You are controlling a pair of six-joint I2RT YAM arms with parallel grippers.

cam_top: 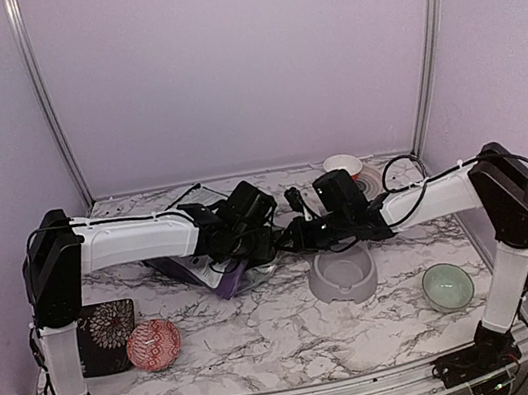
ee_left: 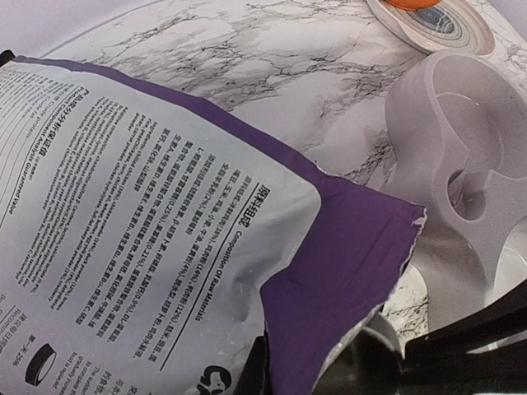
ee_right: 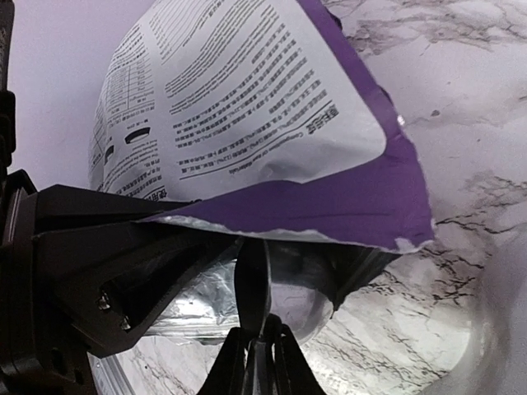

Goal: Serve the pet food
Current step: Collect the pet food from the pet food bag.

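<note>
Table: left gripper, right gripper outstretched, meeting at bag (purple).

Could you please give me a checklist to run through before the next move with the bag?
1. Left hand shut on the purple bag: ok.
2. Bag mouth torn open, with the foil lining showing: ok.
3. Right hand closed on a thin dark item that reaches into the mouth: ok, but what the item is: cannot tell.
4. Kibble in sight inside the bag: cannot tell.
5. Grey double-bowl feeder close beside the bag mouth, with no kibble in the compartment that shows: ok.
</note>
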